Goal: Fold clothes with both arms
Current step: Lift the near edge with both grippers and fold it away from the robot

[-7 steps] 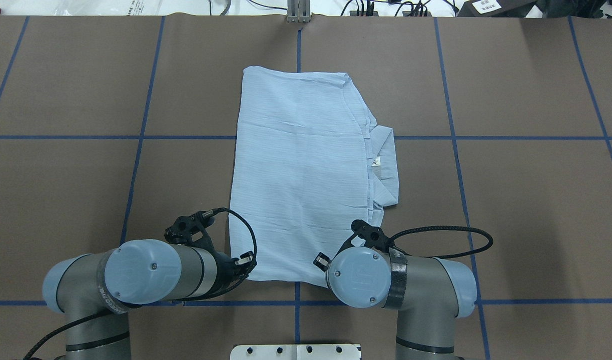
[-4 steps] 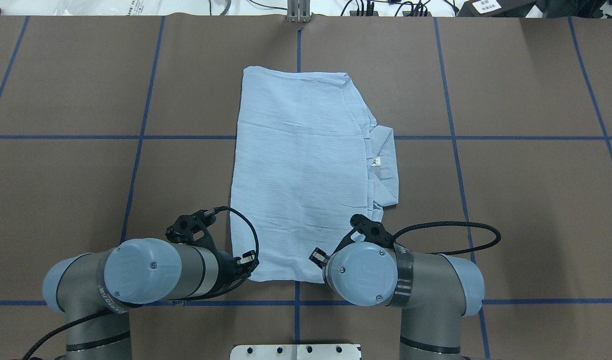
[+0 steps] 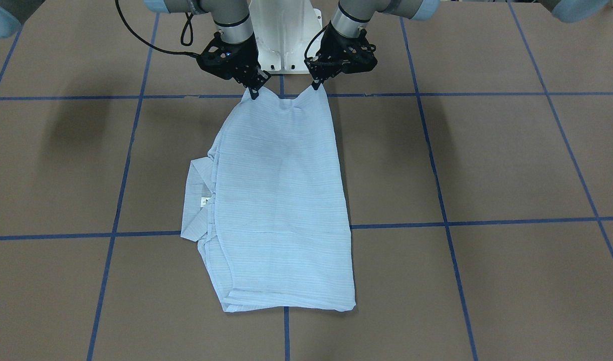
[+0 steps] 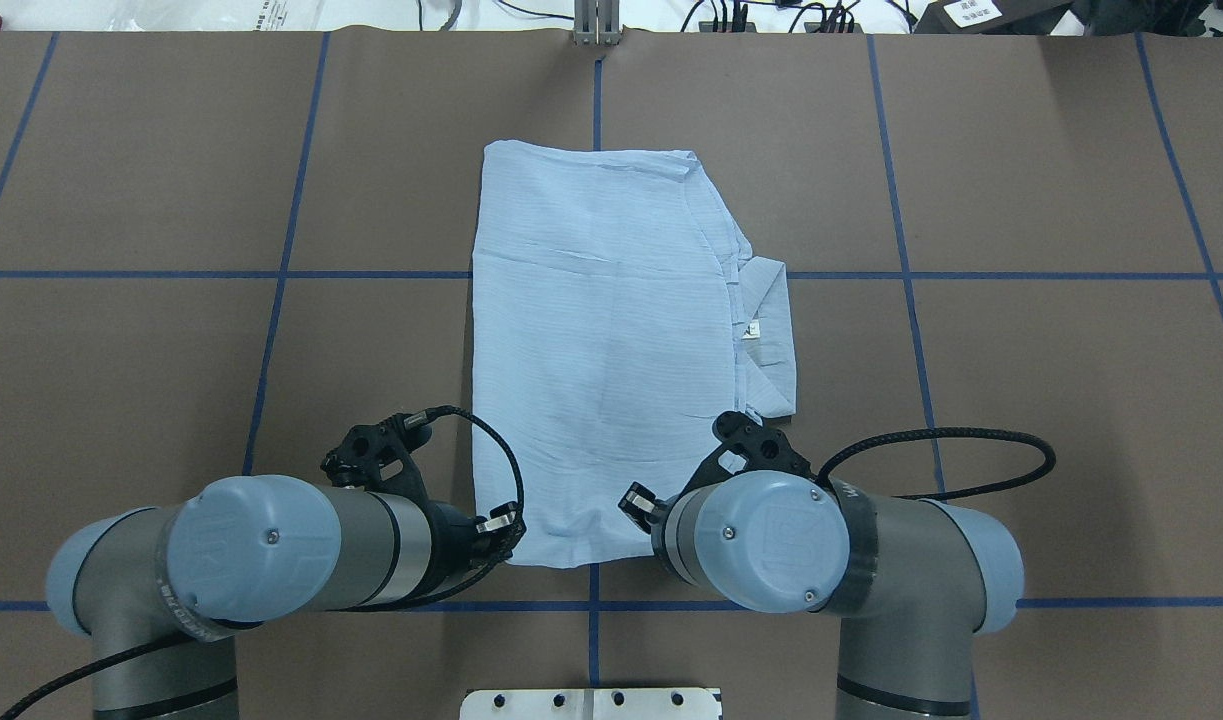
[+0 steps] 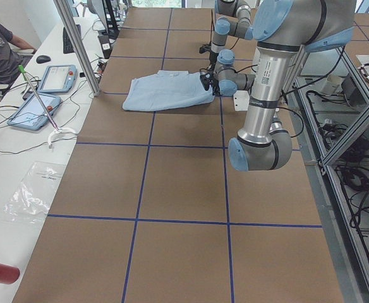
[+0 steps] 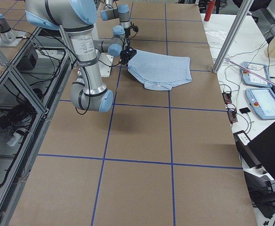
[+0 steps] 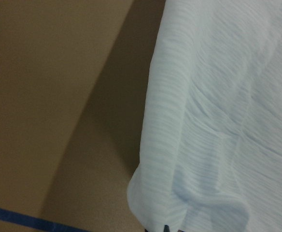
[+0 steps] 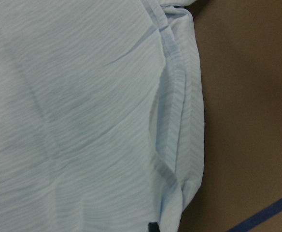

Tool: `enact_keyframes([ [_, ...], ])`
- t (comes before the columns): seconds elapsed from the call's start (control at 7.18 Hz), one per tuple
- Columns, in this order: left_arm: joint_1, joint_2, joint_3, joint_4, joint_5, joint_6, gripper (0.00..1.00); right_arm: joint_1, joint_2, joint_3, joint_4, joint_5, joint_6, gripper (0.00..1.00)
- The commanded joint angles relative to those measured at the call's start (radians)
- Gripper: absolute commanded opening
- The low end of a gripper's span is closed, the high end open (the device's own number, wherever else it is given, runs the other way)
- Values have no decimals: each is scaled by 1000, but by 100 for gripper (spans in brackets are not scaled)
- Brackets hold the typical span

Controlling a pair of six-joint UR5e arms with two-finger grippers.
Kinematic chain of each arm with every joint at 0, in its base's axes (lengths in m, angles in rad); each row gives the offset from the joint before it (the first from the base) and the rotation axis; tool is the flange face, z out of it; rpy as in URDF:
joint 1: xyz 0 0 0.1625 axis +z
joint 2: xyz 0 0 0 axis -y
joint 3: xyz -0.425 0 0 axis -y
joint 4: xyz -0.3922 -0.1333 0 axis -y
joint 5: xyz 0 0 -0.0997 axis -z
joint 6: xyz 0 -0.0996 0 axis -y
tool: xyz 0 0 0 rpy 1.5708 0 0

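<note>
Exterior front-facing view, top centre: the left black two-finger gripper [image 3: 316, 86] and the right gripper [image 3: 254, 93] are each clenching a corner of the light blue faintly striped shirt [image 3: 281, 210], which is lying across the brown table [image 3: 486, 165].

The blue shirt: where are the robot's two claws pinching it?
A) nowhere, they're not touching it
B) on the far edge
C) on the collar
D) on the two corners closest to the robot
D: the left gripper and the right gripper each pinch a corner of the shirt on its edge nearest the robot; the collar lies untouched at the side.
</note>
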Motion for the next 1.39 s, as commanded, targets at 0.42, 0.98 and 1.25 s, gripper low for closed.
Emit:
enact_keyframes([
  [0.42,50,6,-238,192,-123,-2,0,-33,-83,242,-3,99,1,0],
  [0.98,-33,-5,-212,231,-136,2,0,67,-66,192,1,122,-13,0],
  [1.25,-154,-19,-152,227,-166,18,0,145,0,109,0,119,-70,0],
])
